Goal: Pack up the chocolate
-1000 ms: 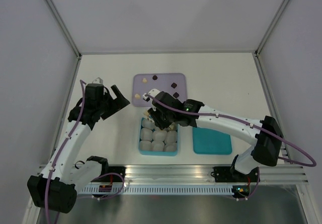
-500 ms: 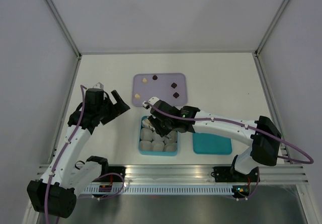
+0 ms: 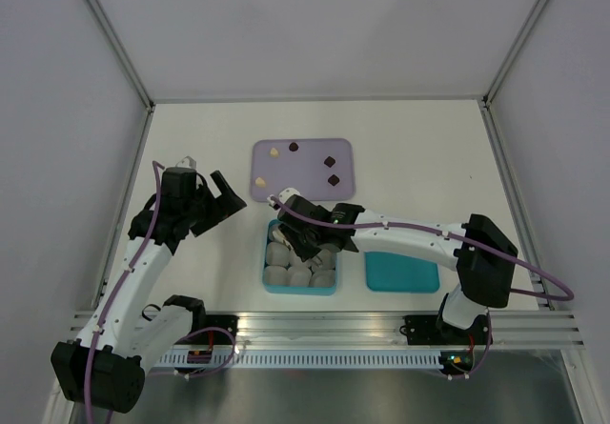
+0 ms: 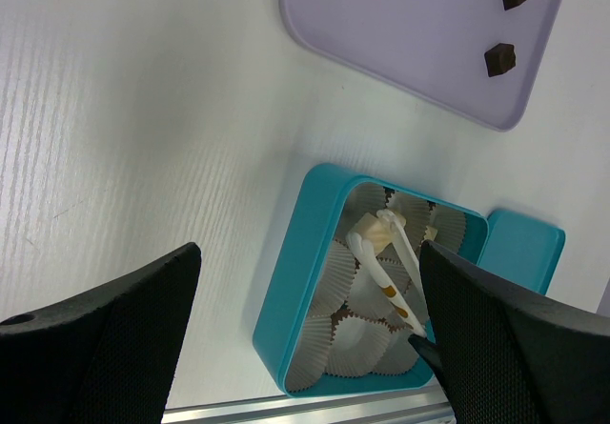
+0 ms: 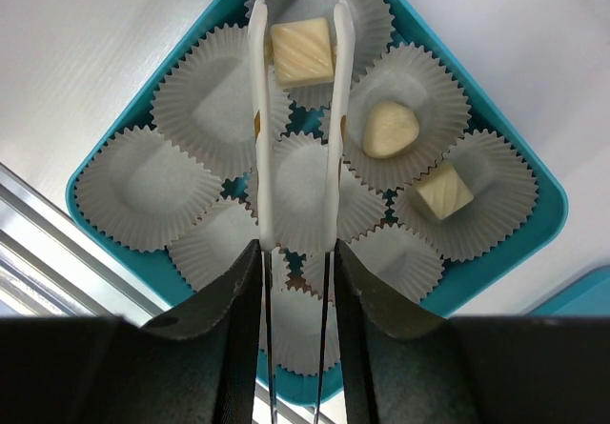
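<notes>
Tabletop of matte white lies under both arms, closed in by pale grey walls on aluminium posts, with a slotted metal rail along the near edge. The right gripper is narrowed on white tweezers, its jaws squeezing the two blades. The tweezer tips out ahead of it pinch a cream chocolate by its sides. That piece sits over a paper cup at the far corner of the teal box below the gripper; whether it rests in the cup or hangs just above it I cannot tell. Just to the right of the tweezer blades, two more cream pieces lie each in a cup, and the other paper cups around the blades are bare. A teal lid lies flat to the gripper's right, just beside the box. Beyond its tips lies the lavender tray, carrying two cream bits and three dark pieces set apart from each other. The left gripper hangs above the table with jaws spread wide, holding nothing, the box ahead of it.
</notes>
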Controlling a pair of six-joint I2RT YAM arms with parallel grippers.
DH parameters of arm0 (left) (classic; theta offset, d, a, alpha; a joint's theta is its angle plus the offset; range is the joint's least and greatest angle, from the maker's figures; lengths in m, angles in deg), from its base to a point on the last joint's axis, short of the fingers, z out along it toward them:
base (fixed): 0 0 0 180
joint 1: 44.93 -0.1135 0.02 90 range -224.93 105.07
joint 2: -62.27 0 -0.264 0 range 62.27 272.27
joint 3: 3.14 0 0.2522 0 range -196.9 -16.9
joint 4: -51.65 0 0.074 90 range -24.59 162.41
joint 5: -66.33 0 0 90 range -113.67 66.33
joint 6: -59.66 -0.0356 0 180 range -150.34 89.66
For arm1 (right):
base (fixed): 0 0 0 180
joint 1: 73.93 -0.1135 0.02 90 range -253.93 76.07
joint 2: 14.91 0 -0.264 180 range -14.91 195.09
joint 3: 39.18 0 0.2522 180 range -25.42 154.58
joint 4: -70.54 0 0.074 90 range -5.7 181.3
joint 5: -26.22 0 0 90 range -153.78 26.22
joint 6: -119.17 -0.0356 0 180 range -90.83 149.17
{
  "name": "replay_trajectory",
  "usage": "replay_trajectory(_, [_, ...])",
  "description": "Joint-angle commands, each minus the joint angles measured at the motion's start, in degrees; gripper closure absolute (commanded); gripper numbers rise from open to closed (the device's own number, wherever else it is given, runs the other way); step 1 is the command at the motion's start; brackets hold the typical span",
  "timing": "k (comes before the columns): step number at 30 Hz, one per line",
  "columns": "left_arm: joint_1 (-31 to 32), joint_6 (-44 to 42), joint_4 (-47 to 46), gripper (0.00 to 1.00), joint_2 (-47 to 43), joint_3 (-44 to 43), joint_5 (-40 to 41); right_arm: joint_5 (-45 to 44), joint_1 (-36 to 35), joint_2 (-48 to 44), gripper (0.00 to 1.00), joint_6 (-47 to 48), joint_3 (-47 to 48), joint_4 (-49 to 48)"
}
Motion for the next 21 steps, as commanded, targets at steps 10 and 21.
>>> replay_trajectory(10, [0.2,-2.4,0.7,0.00,-1.5,-0.1,0.1,-2.6,-0.3,2.4,0.85,-3.0,3.0,-3.2])
replay_trajectory(21, [0.2,-2.4,0.6,0.00,-1.6,0.0,0.4,-3.7,-0.3,3.2,0.85,-3.8,3.2,-2.8])
